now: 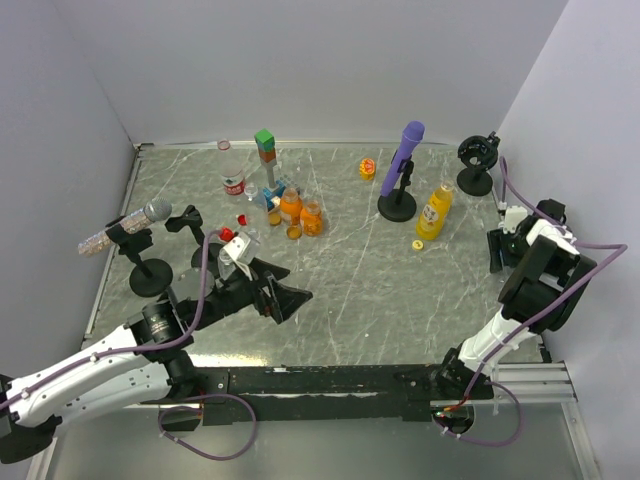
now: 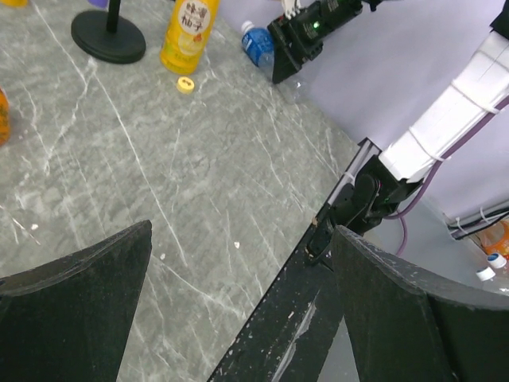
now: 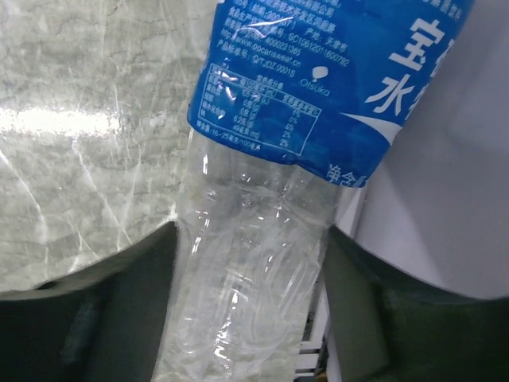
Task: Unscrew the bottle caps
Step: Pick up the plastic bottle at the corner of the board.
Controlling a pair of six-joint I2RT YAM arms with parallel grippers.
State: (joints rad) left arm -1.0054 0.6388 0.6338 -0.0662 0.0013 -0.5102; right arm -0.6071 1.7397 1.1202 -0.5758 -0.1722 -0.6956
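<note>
Since the right tool (image 3: 250, 263) is sitting on the blue-labelled bottle (image 3: 302, 95) at the far right edge of the bench (image 1: 380, 290), hard by the side wall (image 3: 445, 199), I'm treating this as the pick-up-and-present step. Both fingers (image 3: 103, 318) are pressing the clear lower body with no gap showing; how firm the hold is, I can't tell. The thin wall there is looking crumpled, so I'm expecting it to squash and spin under torque. I'm favouring a moderate squeeze and, if it slips, a re-grip higher up on the label band. The blue cap (image 2: 250, 32) is pointing away from the tool, toward the back along the side wall, which is good for a handover. The left tool (image 2: 242, 318) is hanging wide apart and empty over the near-left bench, well apart from the bottle. Plan: I'm clearing the wall first, carrying the bottle inward, then squaring the left fingers across the cap before any twist. A yellow cap (image 2: 185, 84) is lying loose beside the yellow bottle (image 2: 189, 32), so I'm counting that one done.
</note>
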